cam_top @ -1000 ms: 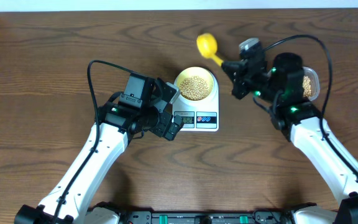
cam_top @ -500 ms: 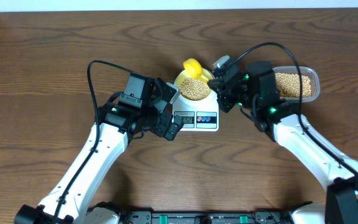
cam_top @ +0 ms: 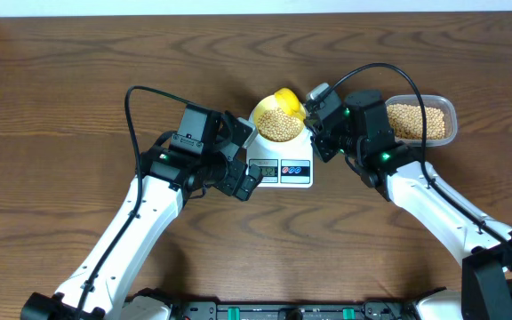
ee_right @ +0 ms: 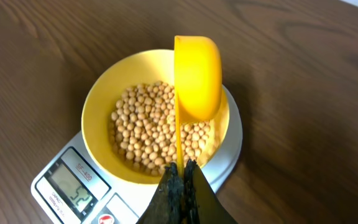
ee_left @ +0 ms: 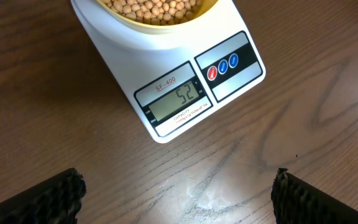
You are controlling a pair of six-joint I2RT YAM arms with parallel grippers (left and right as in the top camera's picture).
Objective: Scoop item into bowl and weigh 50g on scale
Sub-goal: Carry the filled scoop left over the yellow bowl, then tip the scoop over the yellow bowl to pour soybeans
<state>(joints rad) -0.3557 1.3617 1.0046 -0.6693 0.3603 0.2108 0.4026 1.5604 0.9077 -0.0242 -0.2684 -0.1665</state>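
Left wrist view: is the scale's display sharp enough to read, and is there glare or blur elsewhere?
Left wrist view: the display is sharp, with a pale sheen on the table below it. Right wrist view: beans and scoop sharp, the jaws dark. Overhead view: even light, display too small to read.

Above the bowl (ee_right: 93,124), the yellow scoop (ee_right: 197,71) and right end effector (ee_right: 180,177) crowding the way in; bench (cam_top: 60,80) lying open toward its left edge.

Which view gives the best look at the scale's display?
Left wrist. The display of the scale faces the camera, large and sharp, reading 52. Overhead shows it tiny and unreadable; right wrist catches it slanted near the lower-left corner.
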